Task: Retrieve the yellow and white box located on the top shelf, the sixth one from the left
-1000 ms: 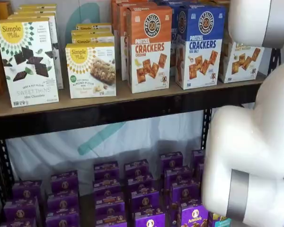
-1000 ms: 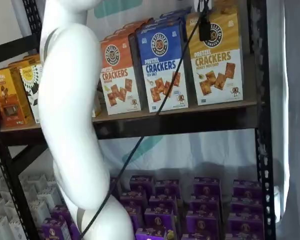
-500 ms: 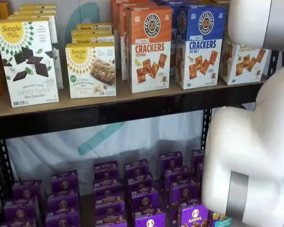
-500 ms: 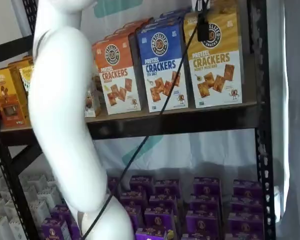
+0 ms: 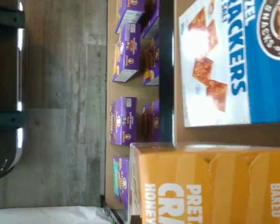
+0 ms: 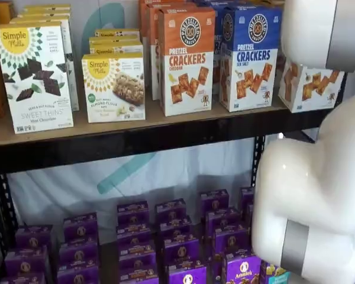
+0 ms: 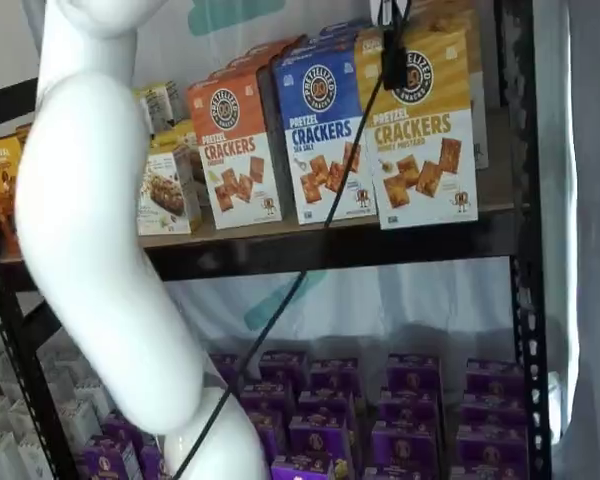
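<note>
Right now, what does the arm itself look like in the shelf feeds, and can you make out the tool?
The arm is glossy white with rounded, bulbous segments and grey bands at the joints. In a shelf view it shows as a long curved white link, with a thin black cable hanging diagonally in front of the shelves. Of the tool, only a small dark part shows at the top edge; its fingers are not distinguishable.

The arm [image 6: 319, 189] is smooth glossy white, built of thick rounded links with grey bands at the joints (two show in a shelf view). A thin black cable [image 7: 310, 240] trails past it, and the tool's tip shows as a small black piece.
</note>
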### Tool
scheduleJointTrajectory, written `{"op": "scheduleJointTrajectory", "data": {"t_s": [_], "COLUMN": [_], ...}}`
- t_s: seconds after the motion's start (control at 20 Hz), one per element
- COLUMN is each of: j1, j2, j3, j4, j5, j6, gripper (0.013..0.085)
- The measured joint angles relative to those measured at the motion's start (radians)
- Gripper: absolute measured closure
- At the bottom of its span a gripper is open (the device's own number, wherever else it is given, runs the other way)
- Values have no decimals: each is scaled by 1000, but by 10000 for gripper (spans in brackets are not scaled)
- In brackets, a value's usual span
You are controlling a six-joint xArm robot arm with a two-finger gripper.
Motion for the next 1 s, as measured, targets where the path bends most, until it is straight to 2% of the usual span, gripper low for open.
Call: {"op": "scheduleJointTrajectory", "data": {"t_s": [0.45, 0.7, 1.0], "j1": [-10, 15, 70], "j2": [-115, -168, -225], "j3": [104, 147, 199], "j4": [-15, -25, -42], "j5": [33, 63, 93], "j6": [-10, 15, 68], "gripper": [370, 370, 370]}}
